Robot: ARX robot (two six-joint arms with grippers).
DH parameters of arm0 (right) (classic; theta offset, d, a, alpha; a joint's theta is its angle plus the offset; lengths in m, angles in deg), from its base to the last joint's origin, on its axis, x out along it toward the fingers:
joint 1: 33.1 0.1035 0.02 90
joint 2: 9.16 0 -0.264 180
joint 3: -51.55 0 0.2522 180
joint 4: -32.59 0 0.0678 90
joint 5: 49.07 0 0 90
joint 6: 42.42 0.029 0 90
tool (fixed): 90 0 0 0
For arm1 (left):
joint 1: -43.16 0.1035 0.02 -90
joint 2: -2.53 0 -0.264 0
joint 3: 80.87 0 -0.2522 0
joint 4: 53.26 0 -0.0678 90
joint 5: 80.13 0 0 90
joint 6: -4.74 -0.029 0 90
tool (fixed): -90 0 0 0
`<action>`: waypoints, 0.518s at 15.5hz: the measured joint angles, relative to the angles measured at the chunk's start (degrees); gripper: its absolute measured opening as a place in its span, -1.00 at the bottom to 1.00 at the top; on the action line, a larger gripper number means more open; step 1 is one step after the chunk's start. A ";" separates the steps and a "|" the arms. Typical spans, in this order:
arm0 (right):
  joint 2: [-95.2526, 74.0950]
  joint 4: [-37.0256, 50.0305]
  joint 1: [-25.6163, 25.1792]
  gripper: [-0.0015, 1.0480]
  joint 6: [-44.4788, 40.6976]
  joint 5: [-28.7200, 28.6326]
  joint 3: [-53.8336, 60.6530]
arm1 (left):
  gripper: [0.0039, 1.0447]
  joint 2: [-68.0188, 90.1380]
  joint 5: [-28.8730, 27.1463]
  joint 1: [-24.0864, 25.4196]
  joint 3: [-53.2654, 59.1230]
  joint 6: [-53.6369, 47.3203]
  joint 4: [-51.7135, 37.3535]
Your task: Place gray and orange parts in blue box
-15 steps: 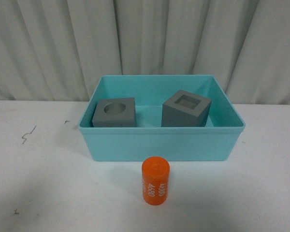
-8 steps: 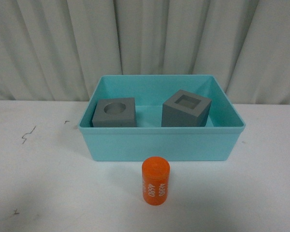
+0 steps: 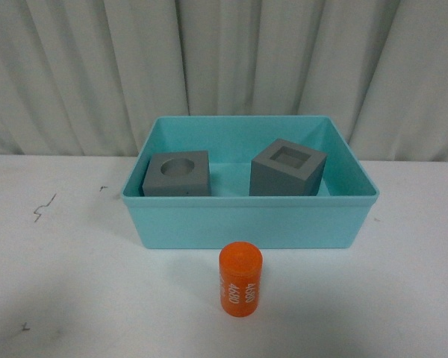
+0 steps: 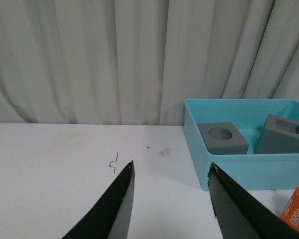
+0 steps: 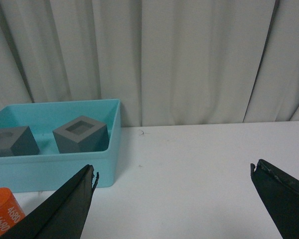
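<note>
The blue box (image 3: 250, 222) stands mid-table and holds two gray cubes: one with a round recess (image 3: 178, 174) on its left side, one with a square recess (image 3: 287, 168) tilted on its right side. The orange cylinder (image 3: 240, 278) with white digits stands upright on the table just in front of the box. Neither arm shows in the front view. My left gripper (image 4: 170, 169) is open over bare table left of the blue box (image 4: 239, 172), with the orange cylinder (image 4: 298, 211) at the frame's edge. My right gripper (image 5: 172, 172) is open, right of the blue box (image 5: 55, 169) and the orange cylinder (image 5: 4, 209).
A white table (image 3: 60, 283) carries small dark marks (image 3: 43, 207) at the left. A pale pleated curtain (image 3: 224, 60) hangs close behind the box.
</note>
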 joint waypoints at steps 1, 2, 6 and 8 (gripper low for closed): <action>0.00 0.00 0.00 0.87 0.00 0.00 0.00 | 0.56 0.00 0.00 0.00 0.00 0.00 -0.02; 0.00 0.00 0.00 0.87 0.00 0.00 0.00 | 0.90 0.00 0.02 0.00 0.00 -0.04 0.00; -19.87 5.22 -1.75 0.87 -1.70 -8.85 -6.36 | 0.88 0.00 0.00 0.00 0.00 -0.04 -0.02; -33.64 16.37 2.25 0.87 -0.42 -8.44 -11.54 | 0.88 0.00 0.02 0.00 0.00 -0.04 0.00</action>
